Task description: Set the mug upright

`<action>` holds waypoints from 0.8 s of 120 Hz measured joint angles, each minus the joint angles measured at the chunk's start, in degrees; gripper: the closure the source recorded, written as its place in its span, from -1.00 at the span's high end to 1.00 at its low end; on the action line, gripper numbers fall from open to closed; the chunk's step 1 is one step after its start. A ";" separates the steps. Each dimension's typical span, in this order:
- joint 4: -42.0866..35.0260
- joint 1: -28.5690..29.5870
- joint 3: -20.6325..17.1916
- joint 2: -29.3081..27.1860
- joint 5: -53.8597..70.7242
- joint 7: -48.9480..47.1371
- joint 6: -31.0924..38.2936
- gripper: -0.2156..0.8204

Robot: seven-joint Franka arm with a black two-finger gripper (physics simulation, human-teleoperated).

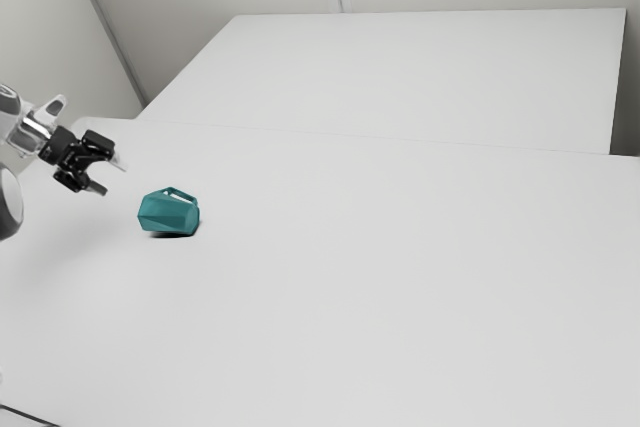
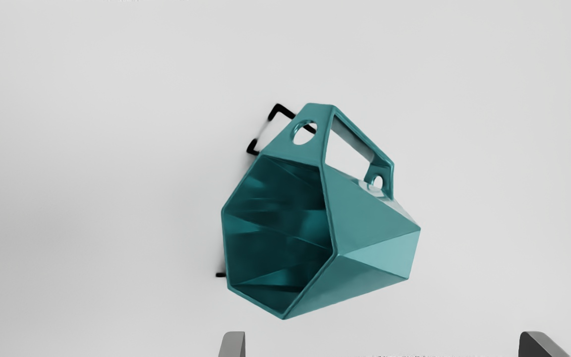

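Fingers (image 1: 96, 188) wide apart near the mug (image 1: 168, 215), probably at a downward slant.

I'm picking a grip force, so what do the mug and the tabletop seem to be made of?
The mug looks like glazed ceramic or smooth plastic, moderately glossy: its teal facets are even, with a pale sheen under the handle. Which of the two, the look leaves open. The tabletop seems matte, perhaps painted or laminate: plain white, without grain or sharp reflections.
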 joint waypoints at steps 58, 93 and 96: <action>-7.14 -0.59 0.26 3.37 -13.69 20.98 0.22 0.58; -7.61 -2.02 -0.28 4.14 -15.35 22.28 3.06 0.58; -7.80 -2.15 -0.40 4.14 -15.44 21.93 3.36 0.58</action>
